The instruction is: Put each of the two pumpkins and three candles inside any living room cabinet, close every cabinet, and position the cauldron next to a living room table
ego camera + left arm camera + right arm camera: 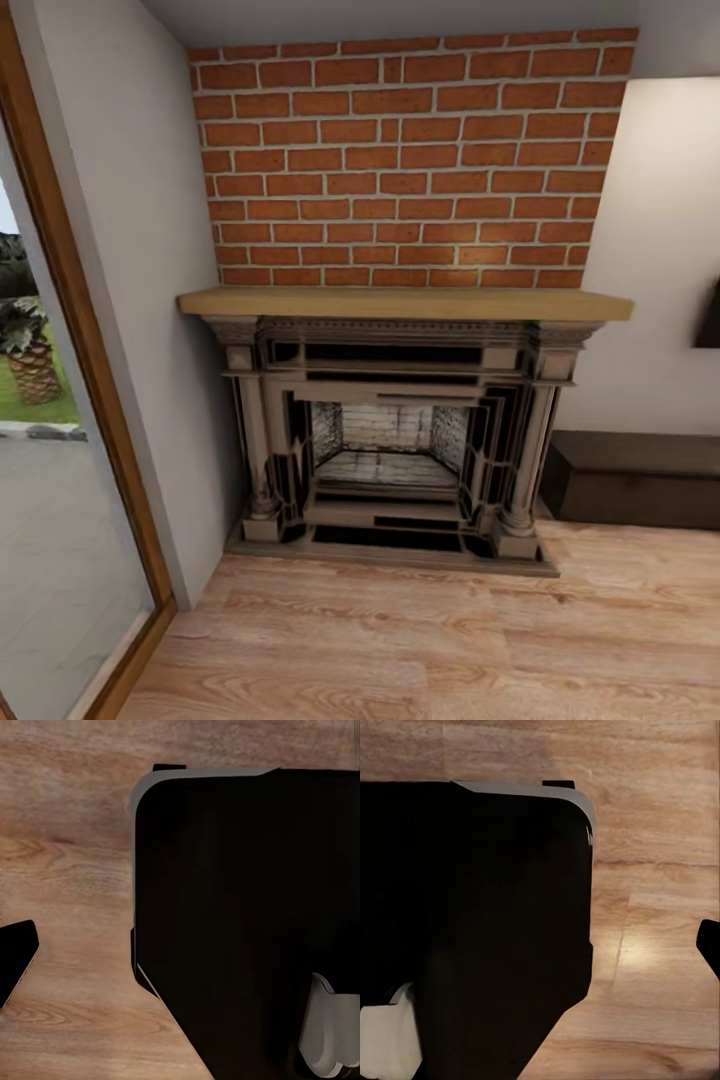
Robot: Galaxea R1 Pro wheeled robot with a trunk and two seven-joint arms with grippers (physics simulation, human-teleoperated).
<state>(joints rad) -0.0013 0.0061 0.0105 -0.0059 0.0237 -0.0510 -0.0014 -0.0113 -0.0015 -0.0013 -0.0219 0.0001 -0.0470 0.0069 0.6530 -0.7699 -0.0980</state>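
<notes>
Brick fireplace (400,420) faces you; cabinet (635,478) lies low to your right, right arm nearer; gripper states indeterminate.

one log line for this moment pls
phase: in transit | ahead: brick fireplace | right: cabinet, doors shut | floor: wood | pumpkins, candles: unseen

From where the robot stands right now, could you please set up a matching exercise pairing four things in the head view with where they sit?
Things:
1. brick wall
2. wooden mantel shelf
3. cabinet
4. glass door

Places:
A. at the view's left edge, with a palm outside
B. above the mantel
C. low against the wall, right of the fireplace
D. across the top of the fireplace surround

Pairs: 1-B, 2-D, 3-C, 4-A
</notes>
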